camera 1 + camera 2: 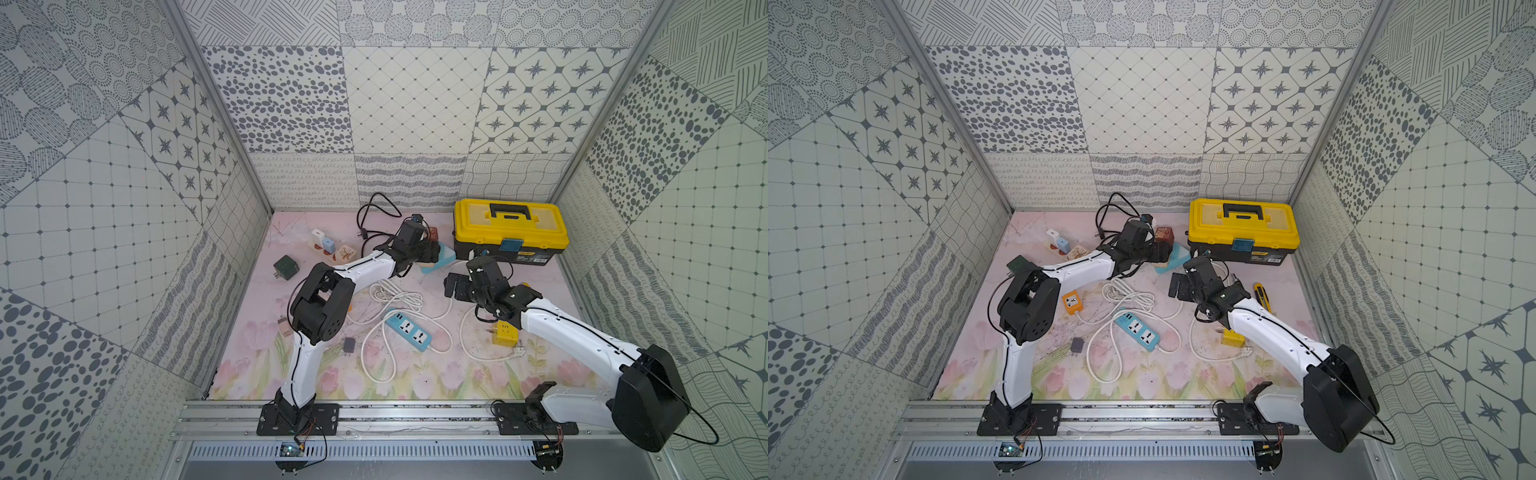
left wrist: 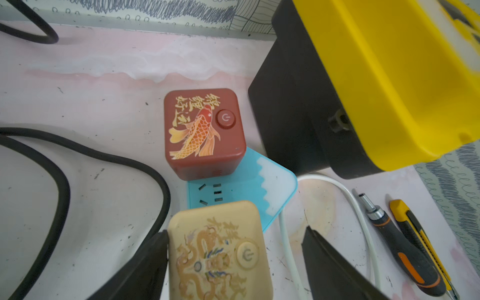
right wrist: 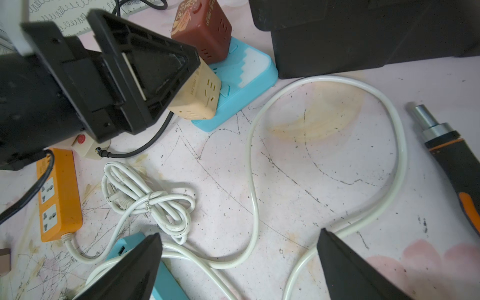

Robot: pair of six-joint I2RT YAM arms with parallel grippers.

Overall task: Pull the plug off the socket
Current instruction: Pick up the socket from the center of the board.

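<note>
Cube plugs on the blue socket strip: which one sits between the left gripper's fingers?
The beige plug with the dragon; the red plug with the fish stands beyond the fingers.

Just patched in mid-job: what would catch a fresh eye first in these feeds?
The bright yellow toolbox stands out at the back right. Beside it, the left gripper, jaws open, straddles a beige cube plug sitting on a blue socket strip, with a red koi-printed cube plugged in next to it.

Bright, even, diffuse light; soft faint shadows. Top views sharp, edges straight. Left wrist view: toolbox [image 2: 389, 78] and plug [image 2: 218, 249] blurred.
</note>
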